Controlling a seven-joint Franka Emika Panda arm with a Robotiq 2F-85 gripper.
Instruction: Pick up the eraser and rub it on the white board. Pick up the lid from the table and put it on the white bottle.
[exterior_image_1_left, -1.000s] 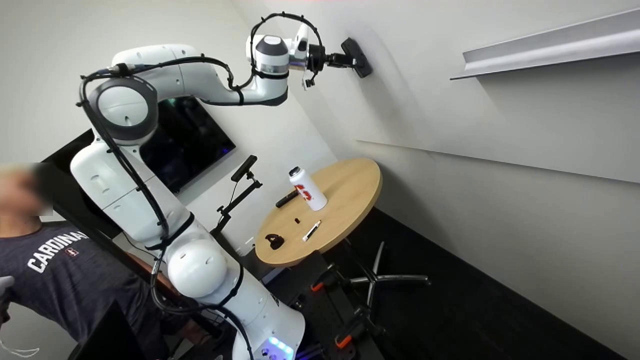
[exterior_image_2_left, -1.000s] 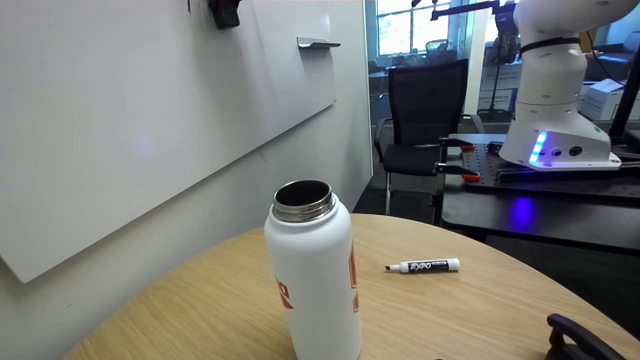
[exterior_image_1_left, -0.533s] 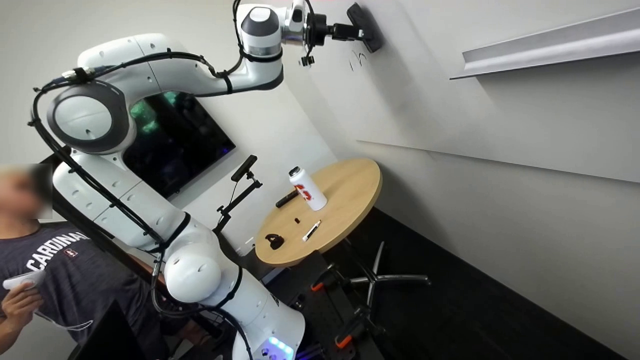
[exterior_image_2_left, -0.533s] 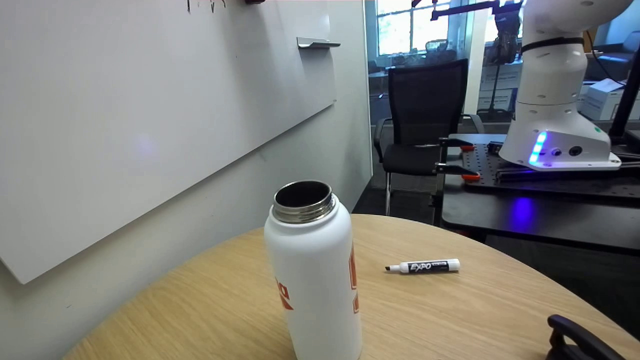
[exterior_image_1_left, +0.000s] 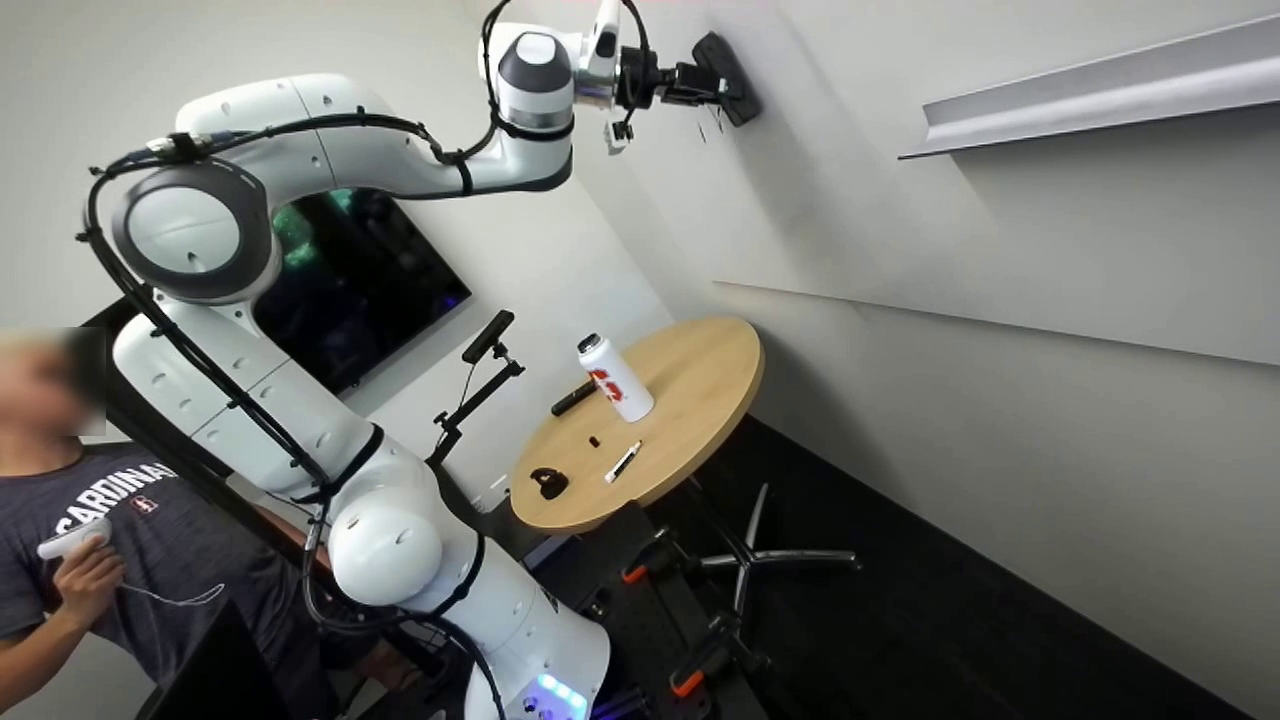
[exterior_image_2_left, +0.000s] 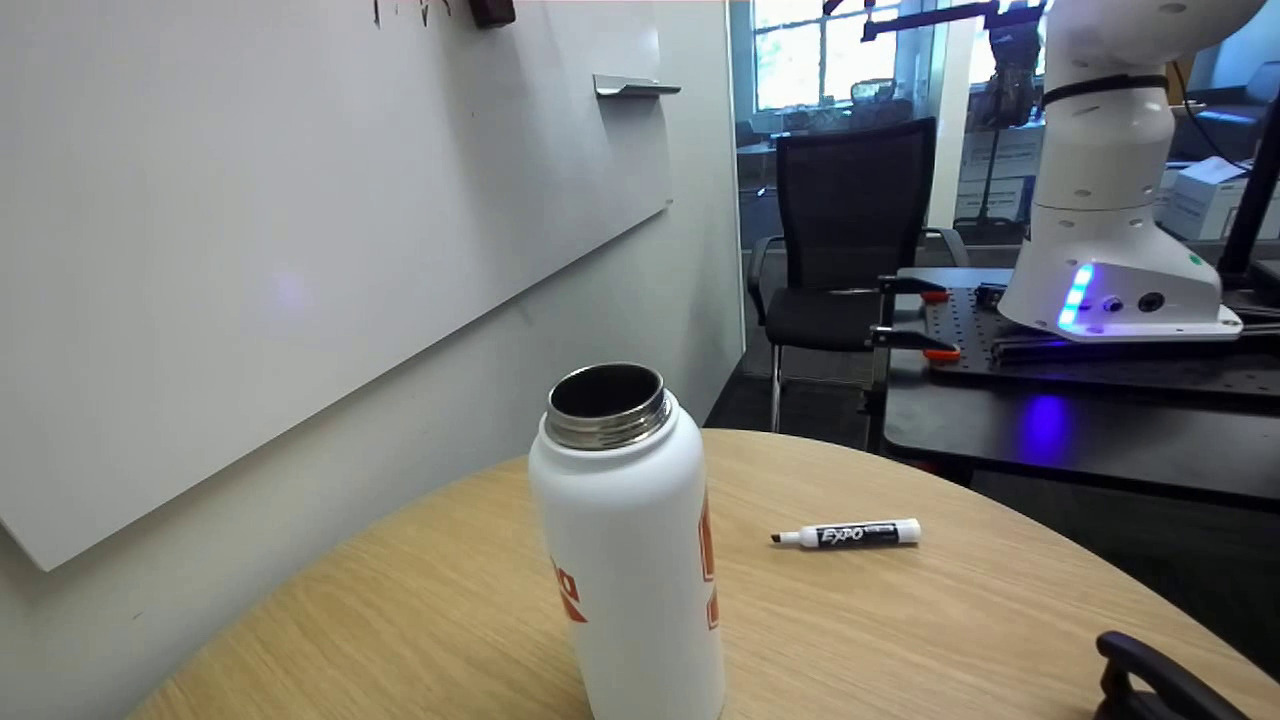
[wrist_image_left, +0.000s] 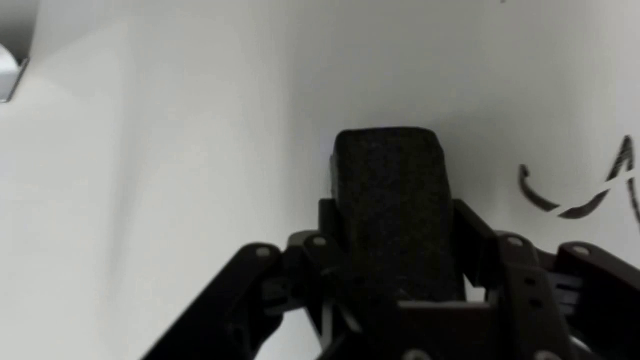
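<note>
My gripper (wrist_image_left: 394, 222) is shut on the eraser (wrist_image_left: 390, 165), a dark block with one pad on each side of it. An exterior view has the eraser (exterior_image_1_left: 727, 78) at the white board (exterior_image_1_left: 900, 220), high above the table; whether it presses on the surface I cannot tell. Dark scribbles (wrist_image_left: 580, 210) with thin light breaks lie just right of the eraser in the wrist view. The white bottle (exterior_image_2_left: 630, 560) stands upright on the round table, its metal neck uncovered. The black lid (exterior_image_1_left: 549, 483), with a loop handle, rests on that table; an exterior view cuts off the lid (exterior_image_2_left: 1150, 690).
A white marker (exterior_image_2_left: 850, 533), a tiny dark cap (exterior_image_1_left: 594, 441) and a dark bar (exterior_image_1_left: 573, 398) lie on the wooden table (exterior_image_1_left: 700, 400). A metal ledge (exterior_image_1_left: 1100, 95) juts from the board. A person (exterior_image_1_left: 120, 560) with a controller stands beside the arm. A camera stand (exterior_image_1_left: 475, 390) rises behind the table.
The eraser, still gripped, has moved upward along the board and then come slightly back down. Scribbles that it covered a second ago now show. The person's hand with the controller has risen.
</note>
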